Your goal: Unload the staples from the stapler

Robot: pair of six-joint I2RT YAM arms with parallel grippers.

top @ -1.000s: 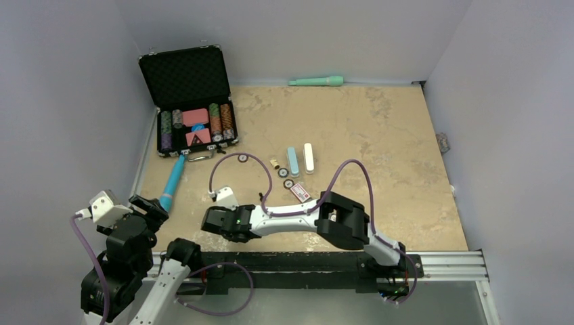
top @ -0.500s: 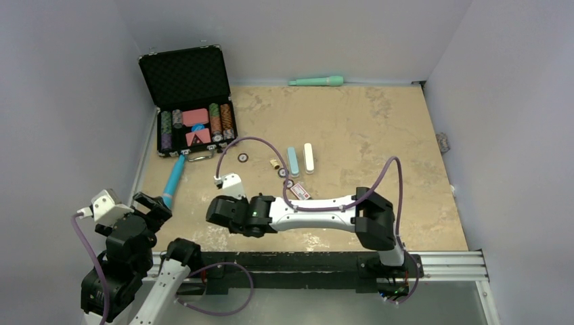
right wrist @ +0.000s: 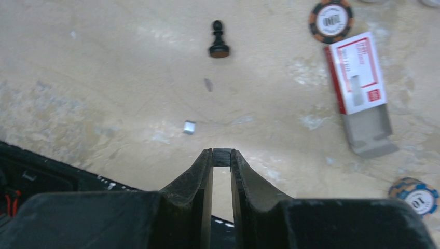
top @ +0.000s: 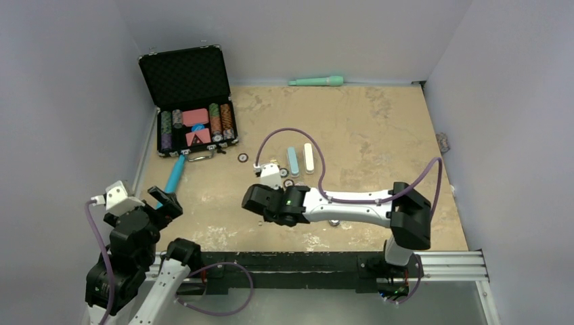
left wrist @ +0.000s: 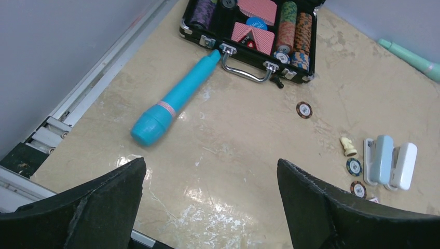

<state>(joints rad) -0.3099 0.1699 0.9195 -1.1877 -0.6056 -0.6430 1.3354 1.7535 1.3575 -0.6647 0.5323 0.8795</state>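
Here, rounded pale-blue stapler (left wrist: pixel 383 158) on glossy, mottled beige tabletop (left wrist: pixel 233 135).

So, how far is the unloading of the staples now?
Done: the stapler lies closed on the table. In hand: the right gripper is shut; whether it holds staples, I cannot tell. A small silver piece lies loose ahead of it. The left gripper is open and holds nothing. Left: staples may remain in the stapler; that is not visible.
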